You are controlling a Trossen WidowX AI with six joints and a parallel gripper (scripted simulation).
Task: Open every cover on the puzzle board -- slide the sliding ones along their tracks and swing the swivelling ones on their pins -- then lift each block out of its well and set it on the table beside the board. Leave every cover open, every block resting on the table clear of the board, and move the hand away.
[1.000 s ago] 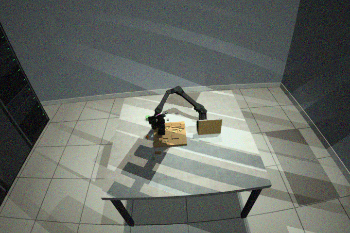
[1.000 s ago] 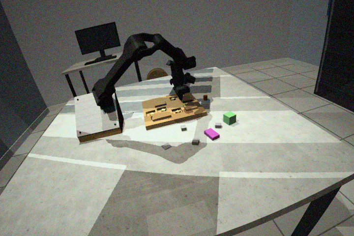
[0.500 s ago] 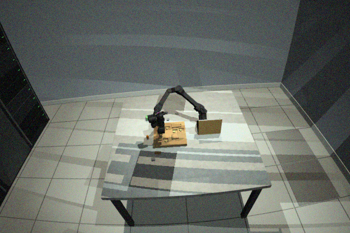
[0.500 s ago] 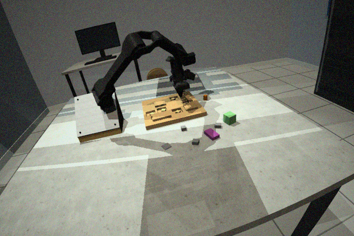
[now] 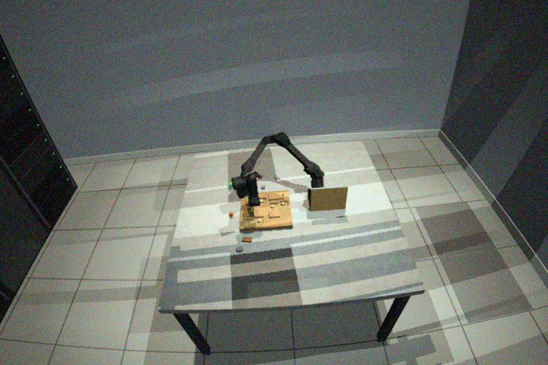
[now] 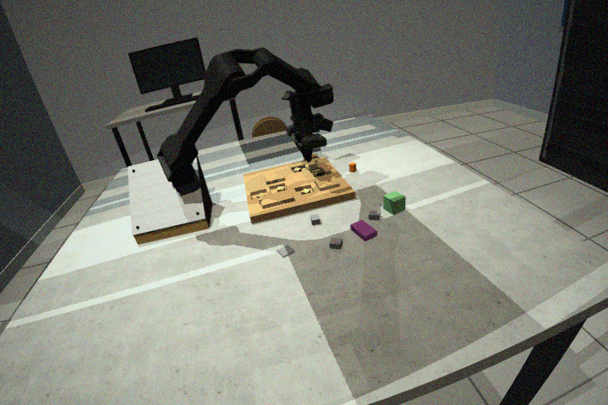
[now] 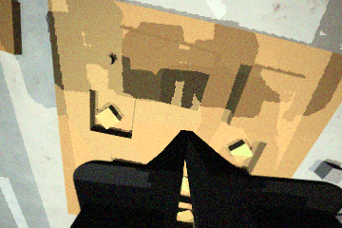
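Black robot hand point(image 5: 253, 204) point(image 6: 308, 159) point(image 7: 185, 135) closed on nothing, above the wooden puzzle board point(image 5: 278, 221) point(image 6: 285, 210) point(image 7: 155, 123), board flat on the worktop point(image 5: 348, 275) point(image 6: 147, 305), green cube point(image 5: 230, 185) point(image 6: 394, 202) off its edge, open room between board and mounting box point(image 5: 329, 198) point(image 6: 165, 205).

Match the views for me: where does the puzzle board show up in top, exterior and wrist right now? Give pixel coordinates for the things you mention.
Top: the puzzle board point(image 5: 278, 221) point(image 6: 298, 208) point(image 7: 160, 149) lies just below picture centre, partly behind the gripper point(image 5: 253, 204) point(image 6: 308, 159) point(image 7: 185, 132).
Exterior: around the centre, beneath the gripper.
Wrist: it fills most of the picture.
Shared landmark: the gripper, above the board in all three.
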